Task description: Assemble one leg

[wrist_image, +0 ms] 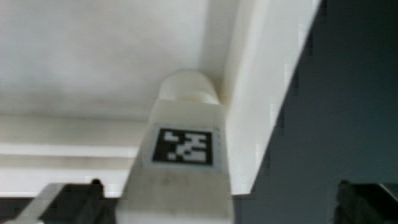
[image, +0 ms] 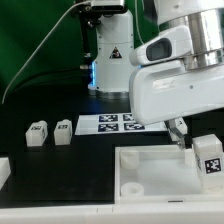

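Observation:
A leg (image: 208,156), a small white block with a square tag, stands at the near right corner of the large white tray-like piece (image: 150,165). My gripper (image: 182,134) hangs around the leg's top, low over the tray. In the wrist view the same leg (wrist_image: 183,150) runs between my two dark fingertips (wrist_image: 71,203), which stand wide apart; the gripper (wrist_image: 217,205) is open and holds nothing. The leg lies nearer one finger, and I cannot tell whether they touch. Two more legs (image: 38,133) (image: 64,130) lie on the black table at the exterior view's left.
The marker board (image: 112,122) lies flat behind the tray. A white lamp-like stand (image: 110,55) rises at the back centre. The tray's white floor (wrist_image: 71,80) and the dark table (wrist_image: 356,100) beside it fill the wrist view.

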{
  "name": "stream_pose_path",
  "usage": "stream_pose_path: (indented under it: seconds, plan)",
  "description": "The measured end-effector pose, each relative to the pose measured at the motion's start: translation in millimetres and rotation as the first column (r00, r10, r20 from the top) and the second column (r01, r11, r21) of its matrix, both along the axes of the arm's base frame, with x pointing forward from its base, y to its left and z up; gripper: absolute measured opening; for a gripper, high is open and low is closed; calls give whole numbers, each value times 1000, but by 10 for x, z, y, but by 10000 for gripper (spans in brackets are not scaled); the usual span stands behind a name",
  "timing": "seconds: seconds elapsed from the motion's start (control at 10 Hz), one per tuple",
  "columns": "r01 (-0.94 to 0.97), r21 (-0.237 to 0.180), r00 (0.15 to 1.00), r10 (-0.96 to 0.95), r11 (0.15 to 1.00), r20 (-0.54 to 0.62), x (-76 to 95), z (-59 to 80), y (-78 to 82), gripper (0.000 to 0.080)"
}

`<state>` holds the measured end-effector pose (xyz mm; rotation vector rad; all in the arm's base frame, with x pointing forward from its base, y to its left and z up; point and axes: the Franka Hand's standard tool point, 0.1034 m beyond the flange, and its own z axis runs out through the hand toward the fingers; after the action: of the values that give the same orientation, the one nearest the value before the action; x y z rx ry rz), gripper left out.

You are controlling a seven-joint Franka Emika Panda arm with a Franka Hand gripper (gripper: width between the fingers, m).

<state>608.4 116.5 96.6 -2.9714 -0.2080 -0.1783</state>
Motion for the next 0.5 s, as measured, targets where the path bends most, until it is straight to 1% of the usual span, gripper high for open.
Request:
stream_pose_path:
  seconds: [0.1,0.2,0.3,0.4,0.5]
  plan:
    - [-7,0,996,7,1000,-94,27,-8,7,649]
    - [-24,-4,980,23,1000,-197,66,12,28,649]
    - [-35,-4,976,33,999,-217,173,16,45,649]
    - [-28,-5,981,27,1000,-191,219,-17,26,649]
    - [-25,-7,982,23,1000,-189,186,-77,10,649]
